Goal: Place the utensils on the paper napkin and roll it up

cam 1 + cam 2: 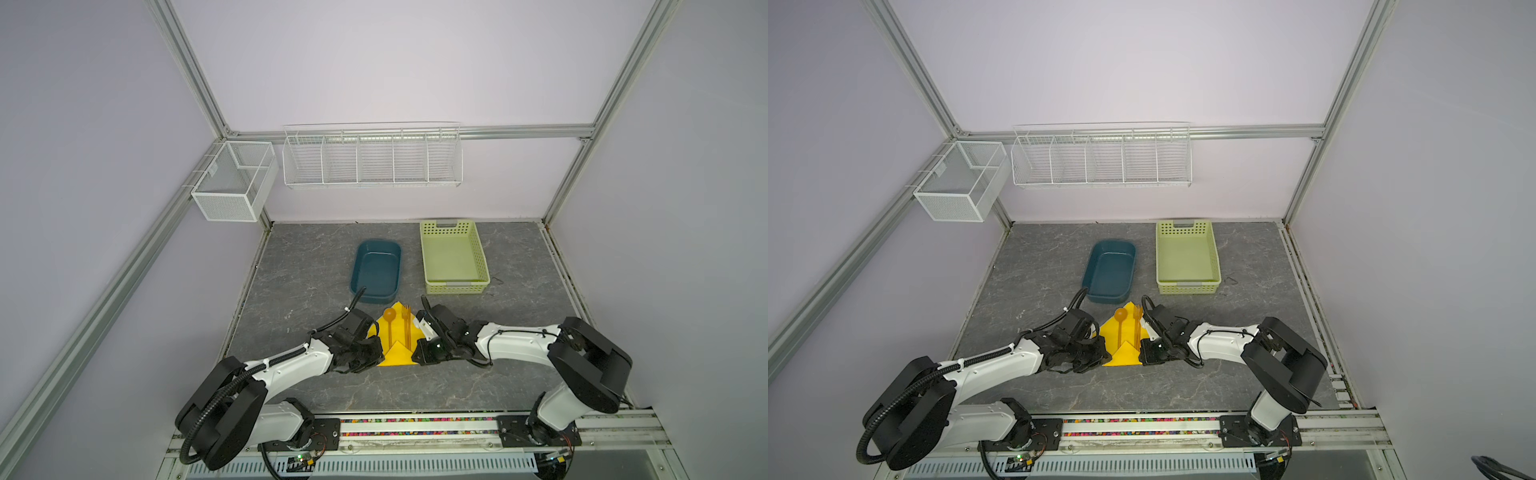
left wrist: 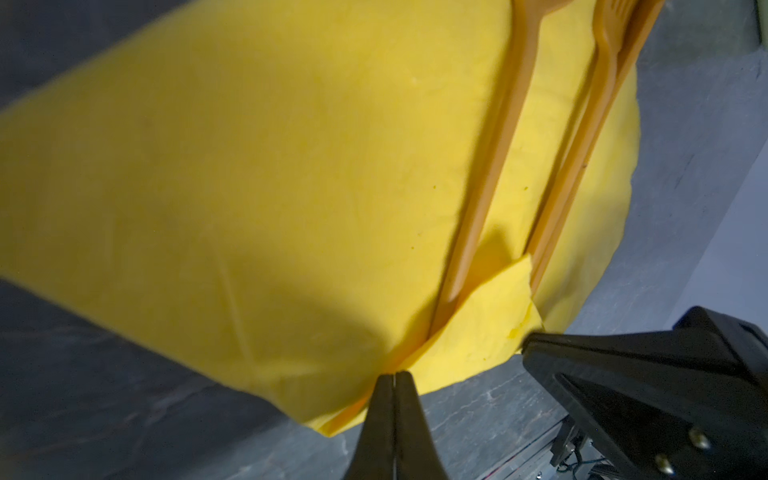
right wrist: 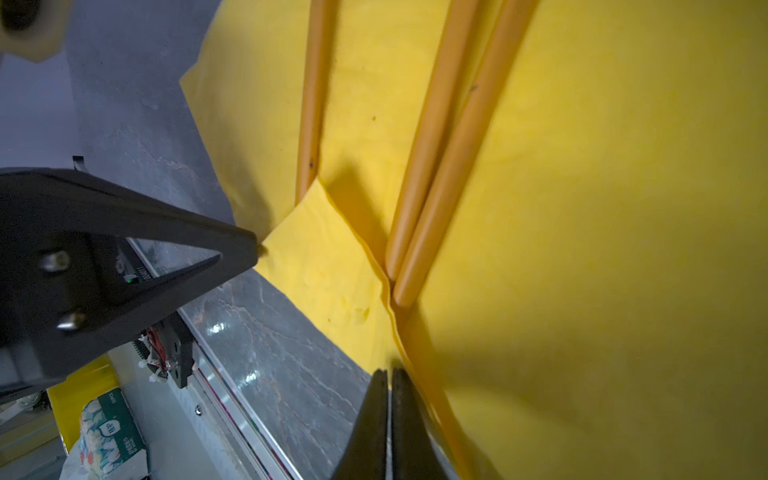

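**A:** Where is the paper napkin (image 1: 397, 355) lying?

**B:** It is lying on the grey counter (image 1: 415, 390), near the front edge and about midway between the side edges. Its near corner is folding up over the handle ends.

**A:** What is resting on it?

**B:** Three pieces, all pointing toward the back edge. The spoon (image 1: 390, 315) is lying on the left, a little apart. The fork (image 1: 407, 328) and the knife (image 2: 633, 50) are lying side by side to its right, with their handles touching.

**A:** What is the left gripper (image 2: 392, 376) doing?

**B:** It is pinching the napkin's near edge at the left end of the fold, its jaws pressing together on the paper.

**A:** And the right gripper (image 3: 388, 374)?

**B:** It is clamping the same edge from the other side, and its jaws are meeting on the paper too.

**A:** Is anything else standing on the counter?

**B:** A dark blue tub (image 1: 386, 296) is sitting just behind the napkin. A pale green basket (image 1: 457, 287) is standing toward the back right corner, apart from both.
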